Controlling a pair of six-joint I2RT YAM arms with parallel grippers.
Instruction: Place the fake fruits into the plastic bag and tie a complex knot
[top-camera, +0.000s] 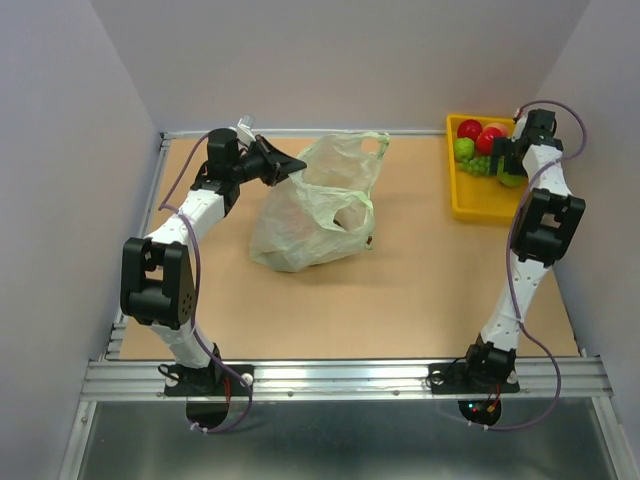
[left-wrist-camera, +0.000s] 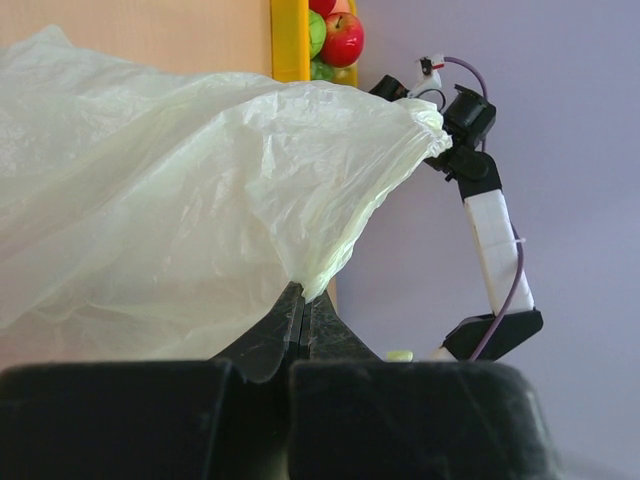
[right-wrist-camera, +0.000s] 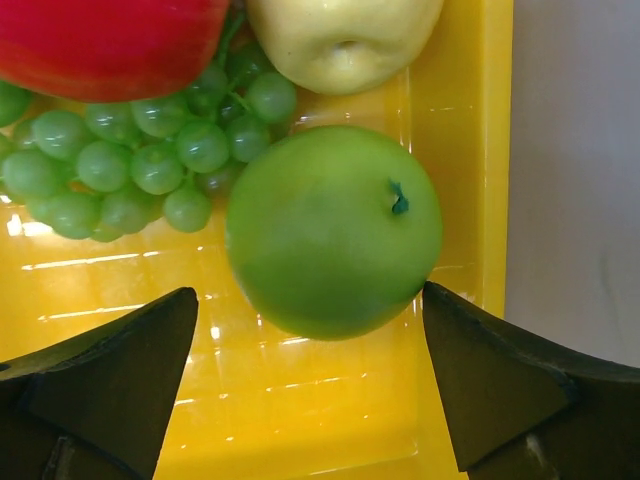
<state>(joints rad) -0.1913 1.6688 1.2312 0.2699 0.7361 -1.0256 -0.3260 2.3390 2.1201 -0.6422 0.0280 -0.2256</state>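
Observation:
The pale-green plastic bag (top-camera: 315, 205) lies crumpled at the table's middle back. My left gripper (top-camera: 290, 166) is shut on its left rim and lifts that edge; in the left wrist view the film (left-wrist-camera: 180, 210) rises from the closed fingertips (left-wrist-camera: 298, 300). The fake fruits sit in a yellow tray (top-camera: 470, 205) at the back right: a red apple (top-camera: 470, 129), grapes (top-camera: 478, 165) and others. My right gripper (top-camera: 510, 170) is open above the tray, its jaws either side of a green apple (right-wrist-camera: 335, 230) and just short of it. Grapes (right-wrist-camera: 130, 165), a red fruit (right-wrist-camera: 100, 40) and a yellow fruit (right-wrist-camera: 345, 40) lie beyond.
Grey walls stand close on the left, back and right. A metal rail (top-camera: 340, 378) runs along the near edge with both arm bases on it. The tray's right wall (right-wrist-camera: 485, 150) is next to the right finger.

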